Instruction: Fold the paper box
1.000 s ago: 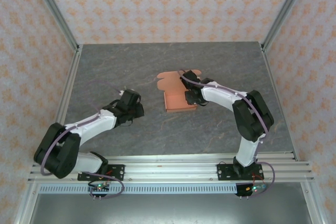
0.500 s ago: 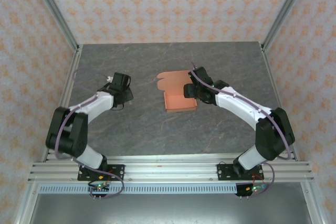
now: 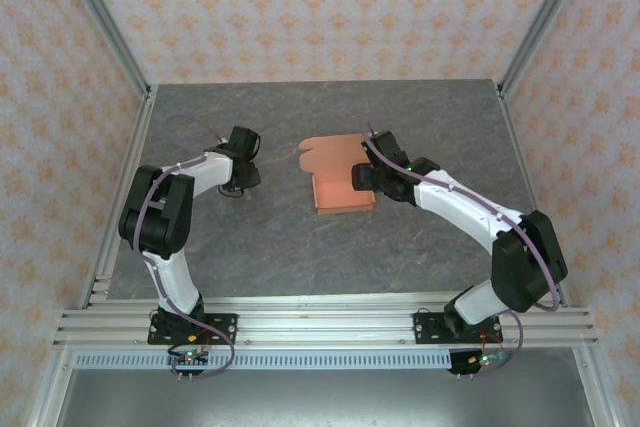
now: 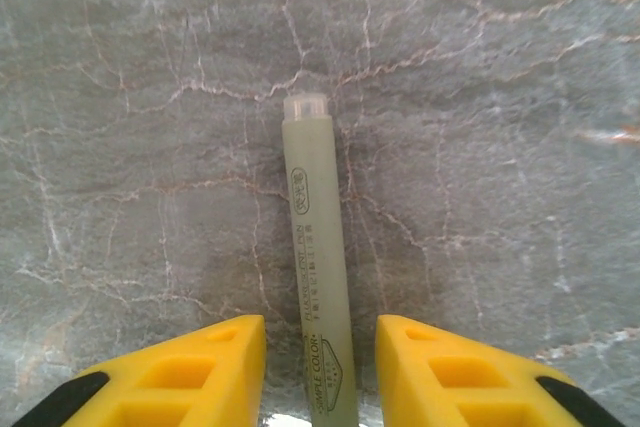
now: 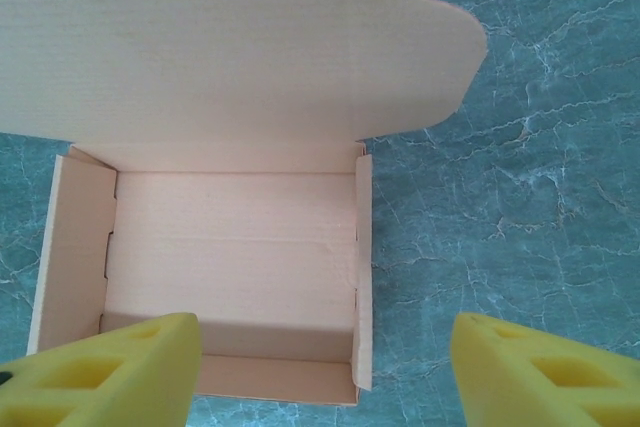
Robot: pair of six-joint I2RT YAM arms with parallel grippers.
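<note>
1. Left gripper (image 4: 320, 327): yellow fingers (image 4: 215, 367) at the lower edge of the left wrist view, jaws narrowly parted. They straddle a grey-green pen (image 4: 318, 267) with a sliver of gap on each side; no contact visible.
2. The pen lies lengthwise on the grey marbled table (image 4: 520, 97), running from between the jaws up to mid-frame, with its pale cap at the upper end.
3. Right gripper (image 5: 325, 332): jaws spread wide and holding nothing. One fingertip sits at lower left over the near corner of the paper box (image 5: 230, 237), the other at lower right over bare table.
4. The paper box stands open. Its side walls are upright, and its lid flap (image 5: 230, 57) is laid back across the upper part of the right wrist view.
5. Top view: the box rests just right of frame centre with the right gripper at its right edge. The left gripper is well apart, to the box's left.
</note>
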